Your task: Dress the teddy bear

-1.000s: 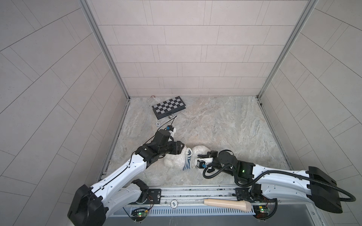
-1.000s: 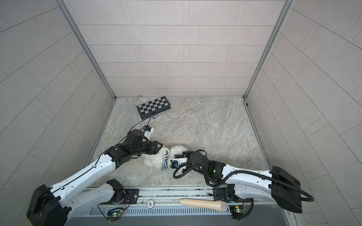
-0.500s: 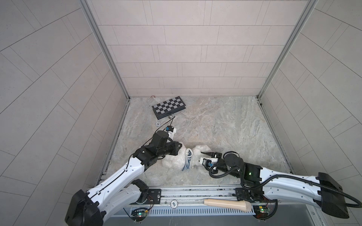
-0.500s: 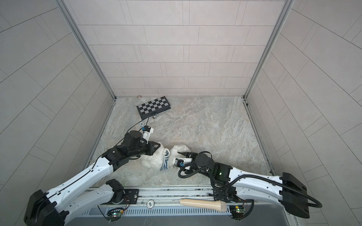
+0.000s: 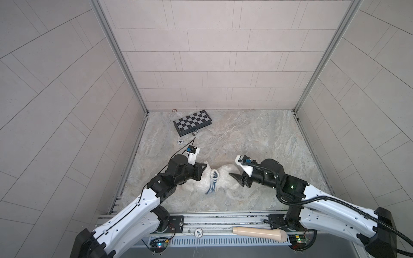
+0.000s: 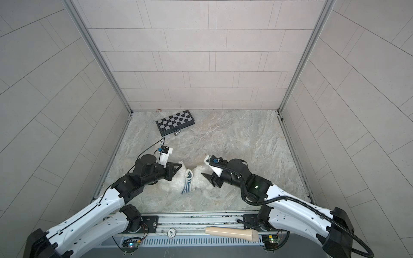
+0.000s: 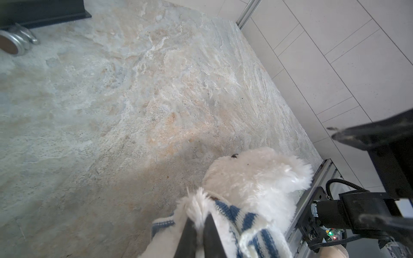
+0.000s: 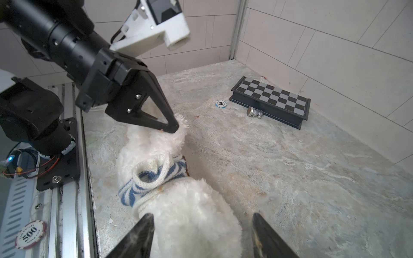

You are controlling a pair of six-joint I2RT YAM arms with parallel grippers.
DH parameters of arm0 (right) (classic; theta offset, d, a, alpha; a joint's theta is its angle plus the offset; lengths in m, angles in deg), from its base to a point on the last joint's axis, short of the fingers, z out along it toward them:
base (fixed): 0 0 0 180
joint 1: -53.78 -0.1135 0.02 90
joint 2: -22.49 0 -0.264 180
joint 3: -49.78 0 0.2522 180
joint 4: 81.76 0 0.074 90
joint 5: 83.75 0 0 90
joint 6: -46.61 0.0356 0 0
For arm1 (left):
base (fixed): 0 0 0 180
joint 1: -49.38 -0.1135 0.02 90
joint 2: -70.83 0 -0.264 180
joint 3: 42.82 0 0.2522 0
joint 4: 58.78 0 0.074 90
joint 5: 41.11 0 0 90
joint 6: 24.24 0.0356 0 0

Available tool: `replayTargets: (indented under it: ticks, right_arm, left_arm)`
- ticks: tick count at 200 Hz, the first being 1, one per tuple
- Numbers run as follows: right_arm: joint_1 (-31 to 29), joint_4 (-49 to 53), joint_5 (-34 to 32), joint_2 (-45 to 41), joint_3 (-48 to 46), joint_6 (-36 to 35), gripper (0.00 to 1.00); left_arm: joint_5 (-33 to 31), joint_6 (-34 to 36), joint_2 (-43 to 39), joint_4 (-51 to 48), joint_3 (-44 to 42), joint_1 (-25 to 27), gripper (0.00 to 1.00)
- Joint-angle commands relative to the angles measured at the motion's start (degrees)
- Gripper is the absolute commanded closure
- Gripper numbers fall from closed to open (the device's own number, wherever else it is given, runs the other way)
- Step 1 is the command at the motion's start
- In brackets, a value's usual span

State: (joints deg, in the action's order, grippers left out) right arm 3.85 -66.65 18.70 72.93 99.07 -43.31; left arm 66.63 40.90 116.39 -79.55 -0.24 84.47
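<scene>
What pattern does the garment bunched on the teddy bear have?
Blue and white stripes on the knitted shirt, clearest in the right wrist view.

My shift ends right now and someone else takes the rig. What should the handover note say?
Left gripper: shut on a tuft of the teddy bear, close to the shirt; which limb it is cannot be told.
Right gripper: open, jaws astride the bear's head end, gripping nothing.
Bear: lying on the table between the two arms.
Striped shirt: bunched in a band around the bear, between head and body.
Done: the shirt appears to be over the head.
Left: pull it down over the body; sleeves look unfilled.
</scene>
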Motion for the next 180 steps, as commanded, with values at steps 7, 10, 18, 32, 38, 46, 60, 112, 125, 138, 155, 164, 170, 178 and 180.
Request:
replayTargets:
  ticks: [7, 10, 18, 32, 38, 46, 60, 112, 125, 138, 155, 164, 170, 178, 180]
  right_arm:
    - [0.4, 4.7, 8.9, 4.8, 3.8, 0.3, 0.25]
    - [0.3, 4.7, 9.2, 5.4, 3.9, 0.1, 0.25]
    - [0.4, 4.5, 9.5, 7.1, 3.9, -0.5, 0.24]
    - [0.4, 4.4, 9.7, 9.7, 3.9, -1.9, 0.24]
    - [0.4, 4.6, 9.5, 10.6, 4.1, -2.6, 0.24]
    - [0.3, 5.2, 9.5, 11.9, 4.6, -3.7, 0.24]
    - [0.4, 5.4, 9.0, 13.8, 4.5, -5.4, 0.24]
    - [0.4, 4.4, 8.8, 17.5, 3.7, -8.8, 0.30]
    - [0.4, 4.1, 9.0, 18.1, 3.4, -9.3, 0.38]
    - [0.3, 4.3, 8.6, 18.9, 3.4, -9.9, 0.44]
    - [0.1, 4.5, 7.7, 20.1, 3.7, -10.5, 0.41]
    - [0.2, 4.3, 7.0, 20.7, 3.8, -10.8, 0.40]
    - [0.2, 4.0, 6.5, 21.2, 3.9, -10.8, 0.40]
    - [0.2, 3.6, 6.3, 21.9, 4.0, -10.9, 0.38]
    - [0.2, 3.5, 6.2, 22.1, 4.1, -11.0, 0.38]
  left_arm:
    - [-0.7, 2.4, -0.9, 3.1, -0.3, 0.7, 1.00]
    - [-0.7, 2.4, -0.8, 3.2, -0.2, 0.7, 1.00]
    - [-0.7, 2.3, -0.9, 3.6, -0.4, 1.2, 1.00]
    - [-1.2, 2.2, -1.0, 4.2, -0.8, 2.0, 1.00]
    - [-1.3, 2.2, -0.9, 4.3, -0.9, 2.2, 1.00]
    - [-1.4, 2.1, -0.8, 4.3, -1.0, 2.4, 1.00]
    - [-1.6, 2.2, -0.9, 4.4, -1.1, 2.7, 1.00]
    - [-1.7, 2.3, -0.9, 4.0, -0.8, 3.1, 1.00]
    - [-1.8, 2.3, -1.1, 3.9, -0.8, 3.1, 1.00]
    - [-1.9, 2.3, -1.2, 3.9, -0.7, 3.1, 1.00]
    - [-1.9, 2.4, -1.2, 3.9, -0.8, 3.2, 1.00]
    - [-1.8, 2.4, -1.3, 4.0, -0.8, 3.3, 1.00]
    - [-1.8, 2.4, -1.5, 4.1, -0.8, 3.4, 1.00]
    - [-1.8, 2.6, -1.6, 4.2, -0.9, 3.4, 1.00]
    - [-1.8, 2.6, -1.7, 4.2, -0.8, 3.4, 1.00]
